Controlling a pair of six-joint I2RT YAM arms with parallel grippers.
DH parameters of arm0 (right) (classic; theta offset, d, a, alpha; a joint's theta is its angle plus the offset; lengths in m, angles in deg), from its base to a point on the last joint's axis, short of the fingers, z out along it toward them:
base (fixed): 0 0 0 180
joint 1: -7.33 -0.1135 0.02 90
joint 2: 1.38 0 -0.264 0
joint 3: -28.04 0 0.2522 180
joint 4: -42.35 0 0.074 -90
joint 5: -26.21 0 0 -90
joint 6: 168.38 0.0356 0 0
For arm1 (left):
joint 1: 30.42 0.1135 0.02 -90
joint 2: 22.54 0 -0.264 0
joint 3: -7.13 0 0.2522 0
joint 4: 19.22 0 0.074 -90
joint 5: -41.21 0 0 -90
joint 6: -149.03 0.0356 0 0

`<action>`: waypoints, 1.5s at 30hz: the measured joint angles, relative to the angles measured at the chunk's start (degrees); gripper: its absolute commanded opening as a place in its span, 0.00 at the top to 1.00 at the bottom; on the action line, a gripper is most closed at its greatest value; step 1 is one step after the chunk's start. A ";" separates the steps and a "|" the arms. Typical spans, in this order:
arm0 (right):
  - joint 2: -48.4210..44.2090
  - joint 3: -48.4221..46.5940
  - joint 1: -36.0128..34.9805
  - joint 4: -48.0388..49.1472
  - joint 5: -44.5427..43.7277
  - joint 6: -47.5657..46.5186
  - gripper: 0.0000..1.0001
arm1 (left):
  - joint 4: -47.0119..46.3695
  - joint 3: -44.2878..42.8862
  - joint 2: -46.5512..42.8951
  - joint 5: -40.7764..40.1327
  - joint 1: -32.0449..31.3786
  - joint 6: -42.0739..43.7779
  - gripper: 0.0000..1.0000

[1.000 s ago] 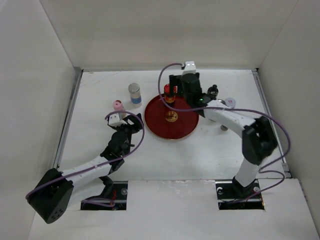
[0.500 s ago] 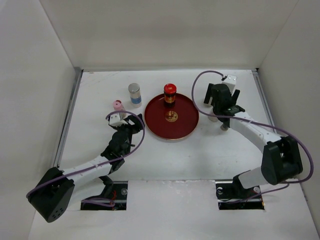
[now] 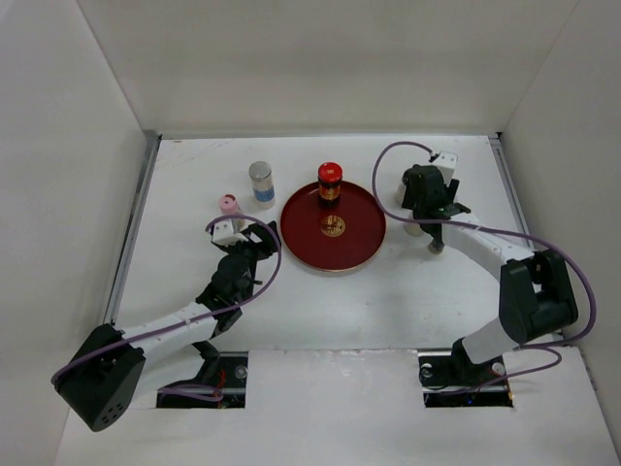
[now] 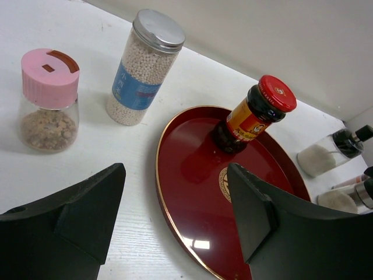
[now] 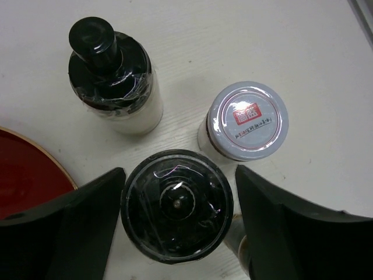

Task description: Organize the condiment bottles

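White walls box in a matte white surface (image 3: 408, 301) carrying seven bottles and one round plate (image 3: 340, 250), glossy red with a gold rim and emblem. A dark jar (image 4: 253, 114) with a red metal cap and an orange label stands on the plate's far edge. To its left on the surface stand a clear cylinder (image 4: 143, 67) of pale grains, silver-capped and blue-labelled, and a squat shaker (image 4: 49, 96) with a pink plastic cap. Right of the plate four cluster close together: a black-stoppered bottle (image 5: 116, 87) in crinkled film, a white-capped jar (image 5: 245, 122), a black-lidded bottle (image 5: 176, 204), and a small one beside it. The right gripper (image 5: 178, 175) has its jaws apart, closely flanking the black-lidded bottle. The left gripper (image 4: 175, 175) hangs with jaws apart and nothing between them, at the plate's left rim.
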 measured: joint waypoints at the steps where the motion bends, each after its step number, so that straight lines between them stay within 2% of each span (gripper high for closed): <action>1: 0.04 0.00 0.00 0.11 0.07 0.00 0.37 | 0.00 0.00 0.13 0.00 0.00 -0.04 0.31; 5: -0.39 0.59 -0.09 0.83 0.09 0.09 0.51 | 0.00 0.00 0.55 0.00 0.00 -0.15 0.31; 10: -3.82 1.14 -2.84 0.35 -0.42 -1.22 0.52 | 0.00 0.00 0.57 0.02 0.00 -0.17 0.31; 16: -4.31 -3.08 -10.40 1.70 0.57 -2.03 0.52 | -0.02 0.00 1.25 0.00 0.00 -0.20 0.31; 22: 5.11 -12.09 -14.73 5.95 3.26 -2.47 0.52 | -0.02 0.00 1.70 0.13 0.02 -0.20 0.31; 30: 18.84 -20.09 -14.97 7.41 5.97 -3.76 0.50 | -0.04 0.00 1.70 0.20 0.37 -0.22 0.31; 37: 19.98 -20.81 -14.71 8.20 6.16 -4.39 0.42 | -0.04 0.00 1.84 0.20 0.70 -0.22 0.31; 42: 19.98 -20.72 -14.71 8.09 5.95 -5.03 0.39 | -0.04 0.00 2.43 0.20 0.74 -0.31 0.31; 45: 19.98 -20.70 -14.71 8.09 5.88 -5.33 0.21 | -0.04 0.00 2.45 0.20 0.74 -0.35 0.31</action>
